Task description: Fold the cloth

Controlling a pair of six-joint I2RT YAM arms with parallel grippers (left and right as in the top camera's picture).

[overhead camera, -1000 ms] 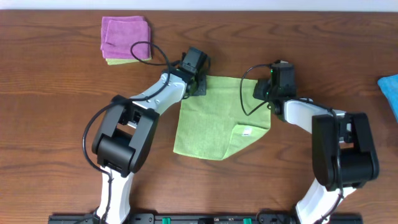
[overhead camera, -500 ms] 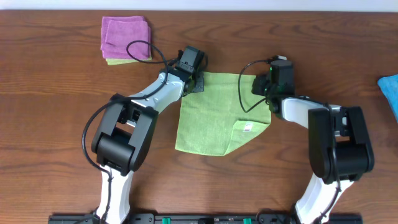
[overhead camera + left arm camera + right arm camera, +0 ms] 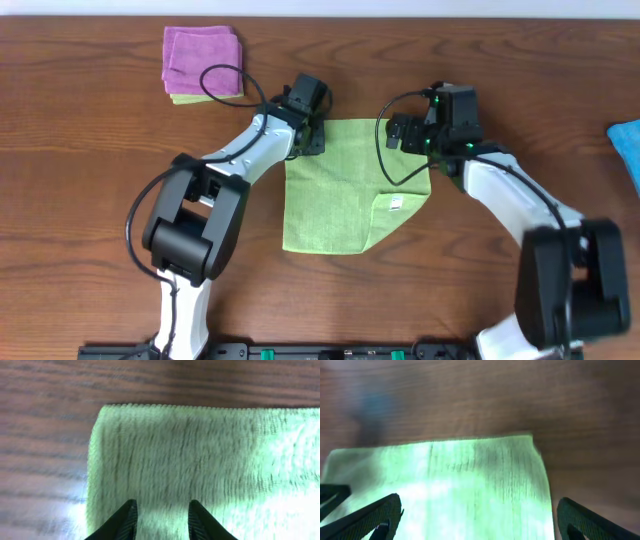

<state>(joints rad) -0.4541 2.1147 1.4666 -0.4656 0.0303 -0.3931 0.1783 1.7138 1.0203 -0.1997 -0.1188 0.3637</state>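
With the thin lime-green square microfibre cloth (image 3: 332, 190) flat at frame centre on the brown wooden table (image 3: 100, 200), lift both grippers straight up (left gripper (image 3: 161, 506) narrowly parted, right gripper (image 3: 477, 502) spread wide, neither pinching fabric) without dragging its upper corners.

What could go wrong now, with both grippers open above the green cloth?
The left gripper hangs close over a corner of the cloth, jaws narrowly apart; pulling away might snag and drag it.
The near right corner lies turned over, showing a white label; another fold would likely trap that crease.
The right arm's cable loops over the cloth and could catch its edge.
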